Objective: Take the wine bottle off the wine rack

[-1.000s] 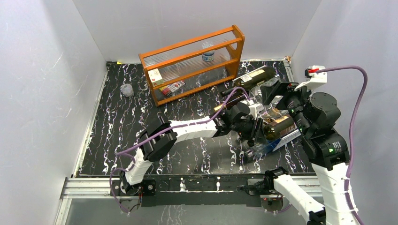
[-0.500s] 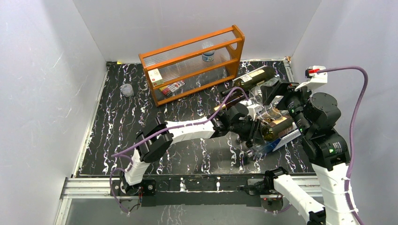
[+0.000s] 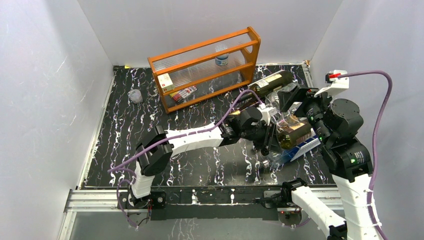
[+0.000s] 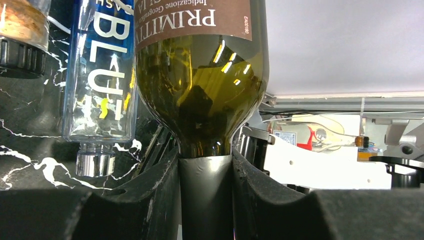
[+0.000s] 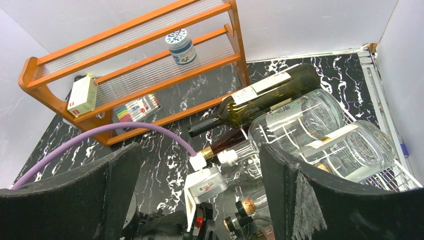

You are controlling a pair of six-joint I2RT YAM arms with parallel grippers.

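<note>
The left fingers (image 4: 145,200) grip the wine bottle (image 4: 200,85) by its neck; the right fingers (image 5: 70,200) hang spread, empty, near the rack (image 5: 396,176).

One orange shelf (image 5: 30,75), one jar (image 5: 181,46), one box (image 5: 82,95), two clear bottles (image 5: 300,117) (image 5: 357,147), one blue bottle (image 4: 102,75), one wine rack (image 5: 394,176)
</note>
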